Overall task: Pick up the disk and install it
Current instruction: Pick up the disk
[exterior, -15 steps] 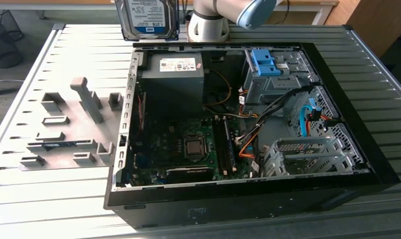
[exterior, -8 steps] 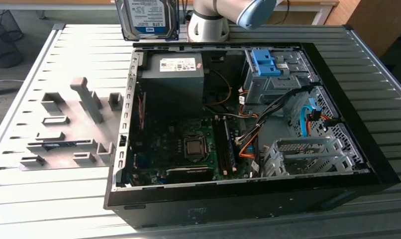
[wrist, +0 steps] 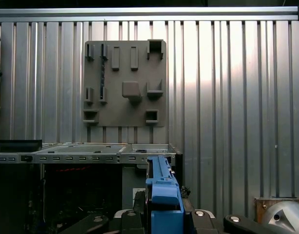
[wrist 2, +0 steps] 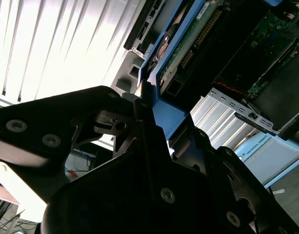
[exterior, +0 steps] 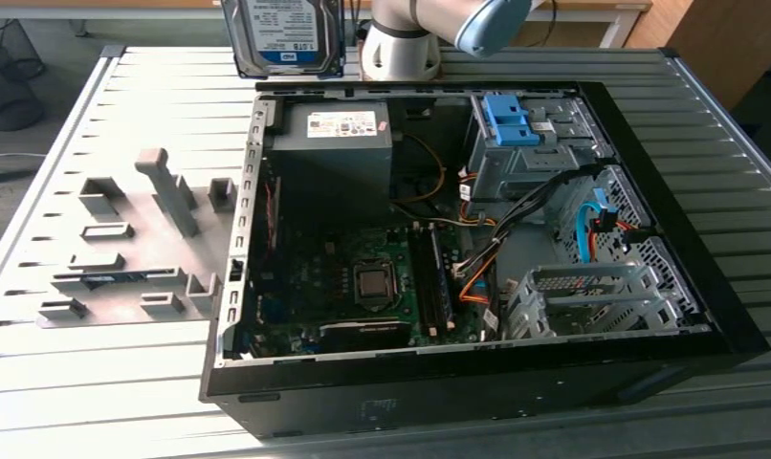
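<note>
The gripper point(wrist 2: 148, 103) is closed on the disk point(exterior: 283, 38) and pinches it by one short end. In both wrist views its black jaws press on the two flat sides of the drive, with the blue rail of the disk standing between them. In the exterior view, the disk hangs upright in the air, over the far part of the table point(exterior: 67, 382), just behind the far wall of the computer case point(exterior: 692, 316). It is just beside the robot arm point(exterior: 405, 43), on the exterior view's left of it. Its white-and-blue label faces this camera, and its upper part is cut by the edge of the frame. The disk does not touch the case or the table. The case lies on its side with the cover off, so the inside is visible. The dark grey power supply box point(exterior: 335, 158) with a small white sticker sits in the far corner. The motherboard point(exterior: 360, 282) is nearer to the camera. A bright blue latch point(exterior: 511, 120) sits on the metal bay at the exterior view's right. A perforated drive cage point(exterior: 590, 301) is in the near right corner, with orange and blue cables running near it. On the table, at the exterior view's left of the case, lies a grey fixture plate point(exterior: 130, 258) with several raised holders.
</note>
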### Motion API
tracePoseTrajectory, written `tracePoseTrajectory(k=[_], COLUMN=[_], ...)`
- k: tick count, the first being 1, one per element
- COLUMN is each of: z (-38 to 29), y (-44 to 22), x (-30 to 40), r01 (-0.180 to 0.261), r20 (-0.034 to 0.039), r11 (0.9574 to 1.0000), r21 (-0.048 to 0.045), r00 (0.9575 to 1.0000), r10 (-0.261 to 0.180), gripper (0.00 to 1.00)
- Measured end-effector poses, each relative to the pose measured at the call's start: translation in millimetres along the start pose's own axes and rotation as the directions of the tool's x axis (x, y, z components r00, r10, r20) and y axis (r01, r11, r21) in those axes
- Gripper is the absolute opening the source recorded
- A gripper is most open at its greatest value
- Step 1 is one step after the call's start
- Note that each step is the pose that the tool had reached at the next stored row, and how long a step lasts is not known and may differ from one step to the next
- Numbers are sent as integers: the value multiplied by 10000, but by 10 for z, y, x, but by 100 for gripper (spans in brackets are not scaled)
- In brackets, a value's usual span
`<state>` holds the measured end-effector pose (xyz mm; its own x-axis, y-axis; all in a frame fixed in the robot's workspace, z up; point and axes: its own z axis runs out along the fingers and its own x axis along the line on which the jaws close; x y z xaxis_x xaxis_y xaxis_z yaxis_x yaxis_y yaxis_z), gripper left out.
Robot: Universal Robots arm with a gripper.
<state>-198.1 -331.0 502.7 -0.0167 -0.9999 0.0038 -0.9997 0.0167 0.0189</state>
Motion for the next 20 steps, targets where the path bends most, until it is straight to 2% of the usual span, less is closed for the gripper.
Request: tracePoseTrajectory(k=[20], z=[0], y=[-5], x=[0], r01=[1], r20=[0], r11=[10000], r21=[0], r00=[10000], r10=[-1], gripper=[36])
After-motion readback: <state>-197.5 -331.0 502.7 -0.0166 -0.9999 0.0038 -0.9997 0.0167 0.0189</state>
